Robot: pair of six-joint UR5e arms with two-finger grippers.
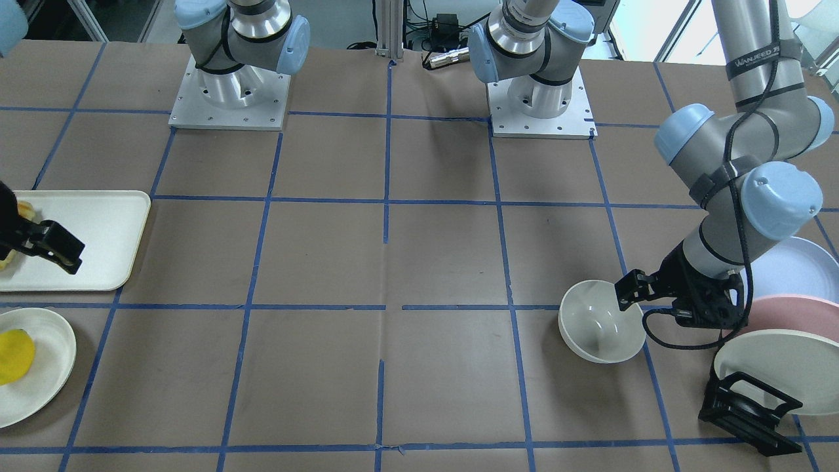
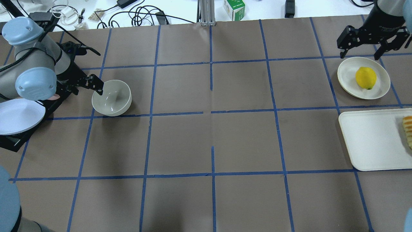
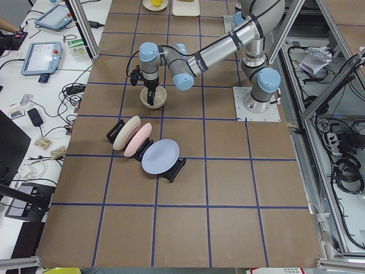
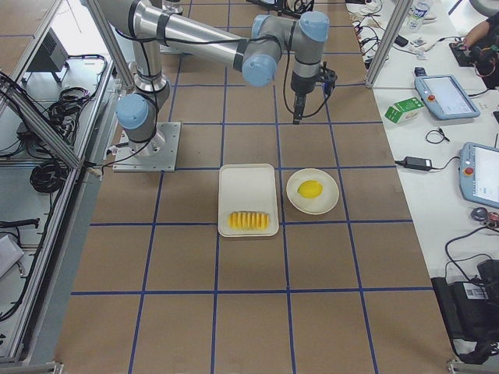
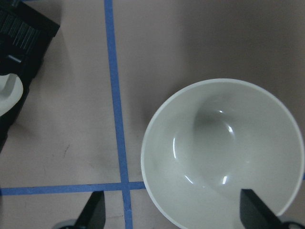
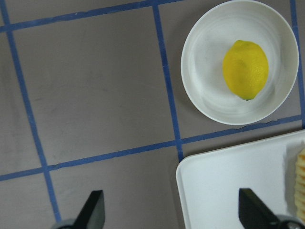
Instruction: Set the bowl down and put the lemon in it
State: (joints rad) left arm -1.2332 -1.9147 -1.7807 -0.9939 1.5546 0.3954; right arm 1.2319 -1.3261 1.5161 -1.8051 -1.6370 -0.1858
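Two grippers, both empty. Left gripper (image 5: pixel 174 214) is wide open, with its fingers (image 5: pixel 95 212) straddling the bowl (image 5: pixel 224 152) at the rim: one tip hangs over the inside, the other outside the wall. Nothing is clamped. The bowl looks to sit upright on the table, mouth up, just beside the dish rack (image 1: pixel 747 413). My read is that a rim pinch is the only workable hold on a wall this deep and glossy, hence the straddle.

Right gripper (image 6: pixel 174 212) is spread just as wide and holds nothing. It hovers well apart from the bowl, at the opposite end of the table. The lemon (image 6: pixel 245 69) is at that end too, lying on a flat plate (image 6: pixel 205 71) next to the tray (image 6: pixel 228 191). It isn't in the bowl yet. Parking the right arm by the fruit makes sense, since it has the short reach for the pick.

View notes:
- Only the left wrist cam shows both left fingertips and the gap; overhead shows one tip at the rim.
- Front cam crops the lemon at the frame edge; right wrist cam shows it whole.
- Left side cam shows three plates in the rack.
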